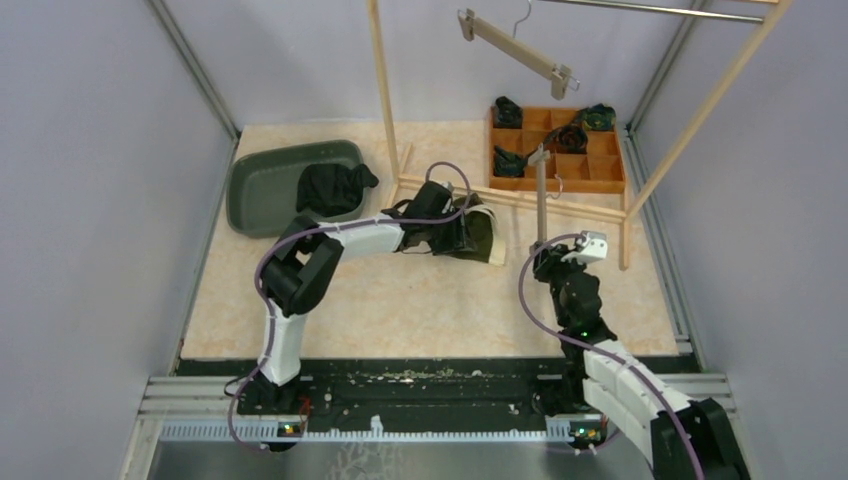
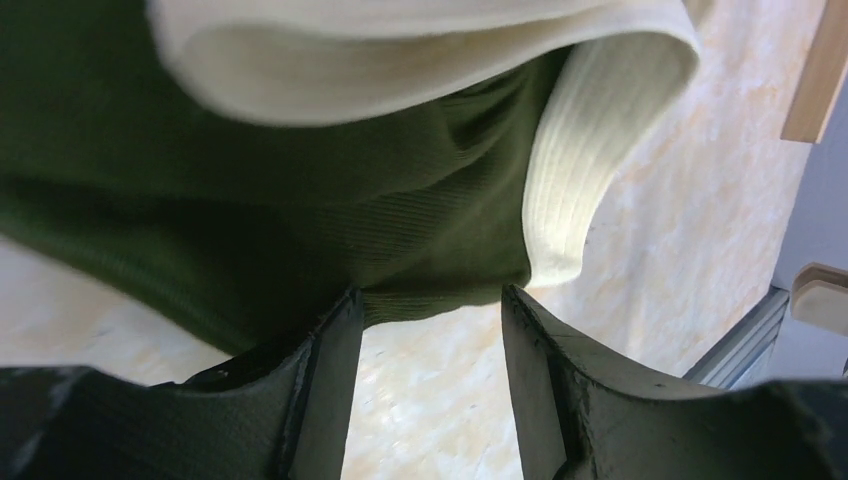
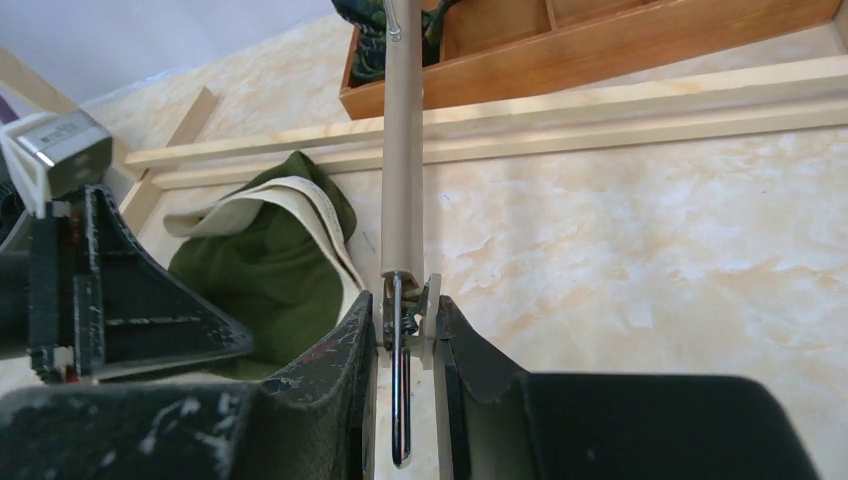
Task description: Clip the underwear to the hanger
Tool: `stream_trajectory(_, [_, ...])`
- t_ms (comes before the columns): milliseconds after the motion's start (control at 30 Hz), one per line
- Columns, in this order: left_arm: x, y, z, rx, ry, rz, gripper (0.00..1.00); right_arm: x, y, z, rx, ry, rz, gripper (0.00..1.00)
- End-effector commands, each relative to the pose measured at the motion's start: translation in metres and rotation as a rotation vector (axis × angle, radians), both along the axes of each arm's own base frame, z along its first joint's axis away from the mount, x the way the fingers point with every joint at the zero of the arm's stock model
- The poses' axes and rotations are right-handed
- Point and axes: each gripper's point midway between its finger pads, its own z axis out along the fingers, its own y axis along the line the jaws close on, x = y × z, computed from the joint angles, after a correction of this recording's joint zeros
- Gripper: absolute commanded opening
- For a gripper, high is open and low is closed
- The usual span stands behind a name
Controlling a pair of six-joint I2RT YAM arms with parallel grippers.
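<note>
Top view: the underwear [image 1: 483, 236] lies on the table [image 1: 400, 300], the left fingers [image 1: 462, 233] right at it; the right fingers [image 1: 545, 257] hold the hanger [image 1: 541, 200] upright. Left wrist: fingers parted, green hem at their tips, not pinched. Right wrist: fingers closed on the hanger's clip end.

Robot lab cell, grey panel walls [image 1: 100, 150], alu frame [image 1: 197, 65], table-bolted arms [image 1: 350, 240]

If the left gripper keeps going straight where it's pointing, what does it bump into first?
The green underwear: its dark cloth edge lies just beyond the open left gripper, with the cream waistband farther on. The gap is hard to judge; they may nearly touch.
</note>
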Motion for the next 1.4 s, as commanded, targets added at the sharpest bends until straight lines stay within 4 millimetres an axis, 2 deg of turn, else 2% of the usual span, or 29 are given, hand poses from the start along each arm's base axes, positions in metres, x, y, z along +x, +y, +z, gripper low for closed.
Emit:
stream_trajectory(0, [-0.002, 0.022, 0.014, 0.02, -0.016, 0.018, 0.59, 0.013, 0.016, 0.044, 0.043, -0.123, 0.066, 0.0])
stream_trajectory(200, [0.004, 0.004, 0.072, -0.078, -0.093, -0.014, 0.6, 0.018, 0.031, 0.038, 0.094, -0.114, 0.129, 0.0])
stream_trajectory(300, [0.011, -0.007, 0.089, -0.095, -0.125, -0.033, 0.6, 0.02, 0.032, 0.041, 0.117, -0.155, 0.13, 0.0])
stream_trajectory(400, [0.019, -0.018, 0.095, -0.111, -0.132, -0.052, 0.6, 0.024, 0.035, 0.04, 0.119, -0.169, 0.142, 0.0])
stream_trajectory(500, [0.024, -0.029, 0.095, -0.114, -0.14, -0.066, 0.6, 0.026, 0.038, 0.041, 0.138, -0.199, 0.149, 0.0])
stream_trajectory(733, [0.025, -0.05, 0.078, -0.078, -0.107, -0.113, 0.6, 0.031, 0.034, 0.038, 0.152, -0.193, 0.118, 0.0])
stream_trajectory(933, [0.021, -0.045, 0.06, -0.002, -0.058, -0.105, 0.6, 0.029, 0.02, 0.044, 0.122, -0.189, 0.068, 0.0])
stream_trajectory(1067, [0.02, -0.042, 0.055, 0.028, -0.056, -0.087, 0.61, 0.025, 0.013, 0.046, 0.124, -0.195, 0.051, 0.0])
stream_trajectory(1367, [0.027, -0.047, 0.038, 0.088, -0.04, -0.06, 0.61, 0.016, 0.008, 0.052, 0.136, -0.215, 0.047, 0.0])
